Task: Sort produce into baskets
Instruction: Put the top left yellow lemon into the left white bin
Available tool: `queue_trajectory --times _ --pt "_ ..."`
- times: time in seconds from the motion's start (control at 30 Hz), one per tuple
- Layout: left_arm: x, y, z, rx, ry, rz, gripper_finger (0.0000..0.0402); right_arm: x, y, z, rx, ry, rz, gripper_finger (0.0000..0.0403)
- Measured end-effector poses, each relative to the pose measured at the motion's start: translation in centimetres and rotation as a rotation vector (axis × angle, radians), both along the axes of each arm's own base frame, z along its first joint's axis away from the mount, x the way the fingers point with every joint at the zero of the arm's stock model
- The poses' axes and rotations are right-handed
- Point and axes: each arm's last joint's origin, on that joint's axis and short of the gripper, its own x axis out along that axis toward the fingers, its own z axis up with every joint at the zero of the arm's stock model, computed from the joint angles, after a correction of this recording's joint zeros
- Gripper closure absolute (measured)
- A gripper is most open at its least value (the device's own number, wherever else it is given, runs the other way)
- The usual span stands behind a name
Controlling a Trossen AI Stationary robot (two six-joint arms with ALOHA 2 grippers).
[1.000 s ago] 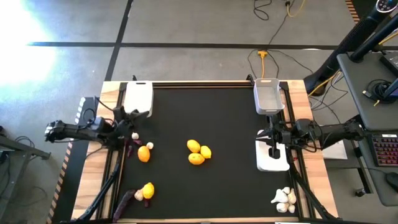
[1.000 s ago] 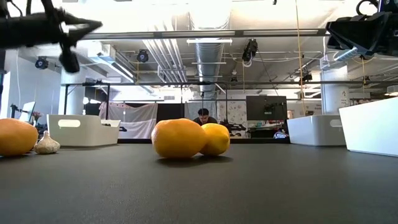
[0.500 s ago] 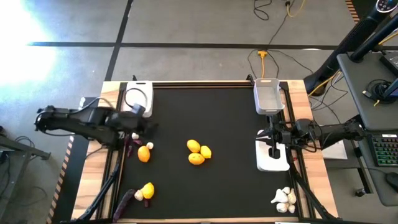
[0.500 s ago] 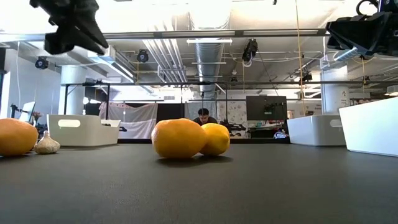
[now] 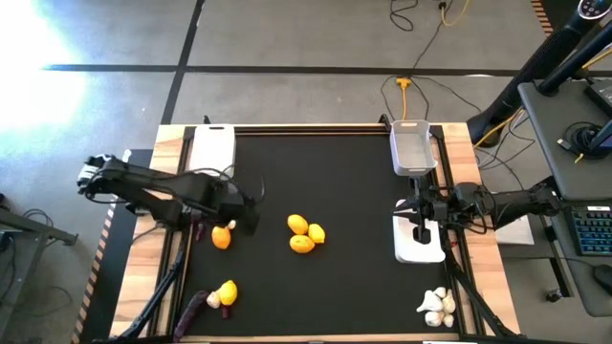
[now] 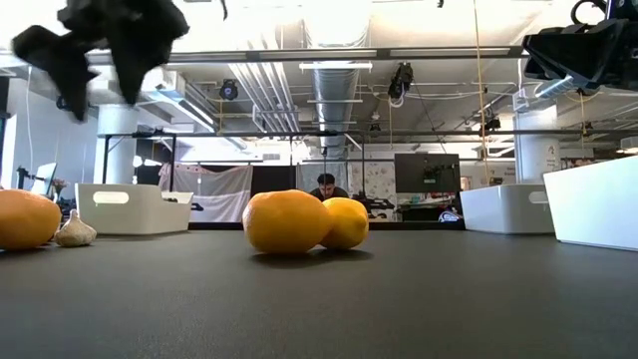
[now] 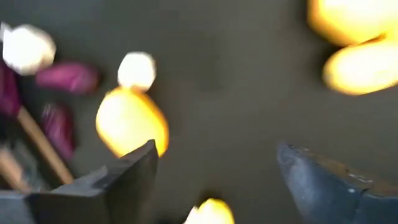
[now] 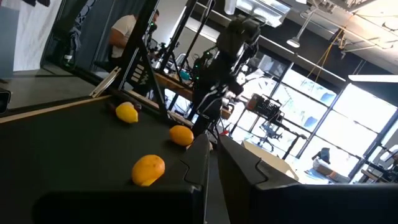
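Fingers spread wide and empty, my left end effector (image 5: pixel 251 203) hangs just above the orange fruit (image 5: pixel 222 236), which lies slightly in front of it on the surface; right end effector (image 5: pixel 418 232), closed, is far off.

I've got three yellow lemons (image 5: pixel 305 234) clustered touching mid-table, an orange fruit (image 5: pixel 221 237) at the left beside a garlic bulb (image 5: pixel 230 225), and another lemon (image 5: pixel 228 291) against purple eggplant pieces (image 5: pixel 200 304) at the near left. A garlic pile (image 5: pixel 436 306) sits near right. One white basket (image 5: pixel 212 149) sits far left, two baskets (image 5: pixel 410 148) along the right, the nearer one (image 5: pixel 418 243) under the right arm.
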Motion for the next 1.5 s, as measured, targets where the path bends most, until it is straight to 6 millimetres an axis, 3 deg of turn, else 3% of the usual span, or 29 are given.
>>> queue_trajectory --times 0.17,0.4,0.7,1.07,1.5 --pt "-0.3 -0.2 -2.6 -0.102 0.145 0.087 0.0055 0.0 0.0 0.0 0.000 0.000 0.000 0.0376" --pt "-1.3 -0.1 -5.7 -0.134 0.282 0.232 0.0055 0.0 0.0 0.0 0.000 0.000 0.000 0.0376" --pt "-2.5 0.2 -8.6 -0.083 0.313 0.408 0.0056 0.0 0.0 0.0 0.000 0.000 0.000 0.0376" --pt "-3.1 0.6 -11.4 -0.003 0.277 0.465 0.0057 0.0 0.0 0.0 0.000 0.000 0.000 0.0376" --pt "-2.4 0.5 -11.9 -0.018 0.235 0.429 0.0136 0.0 0.0 0.0 0.000 0.000 0.000 0.0376"
